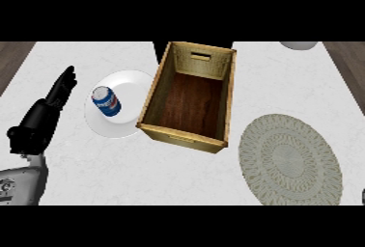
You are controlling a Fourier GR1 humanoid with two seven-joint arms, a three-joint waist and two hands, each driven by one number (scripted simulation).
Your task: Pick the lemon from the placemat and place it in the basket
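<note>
Left hand (44,113) open; placemat (288,159) bare beside basket (158,96).

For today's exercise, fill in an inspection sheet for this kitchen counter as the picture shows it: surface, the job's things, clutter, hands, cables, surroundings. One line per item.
Surface: white marbled counter.
Job's things: wooden basket stands open at centre, with no lemon showing in the part of its floor in view; round woven placemat lies to its right, apart from it, nothing on it; no lemon seen anywhere.
Clutter: blue can standing on a white plate left of the basket; a pale round object, cut off at the far edge.
Hands: left hand open, resting at left, holding nothing; right hand not in view.
Cables: nothing seen.
Surroundings: dark wood floor at both far corners.
</note>
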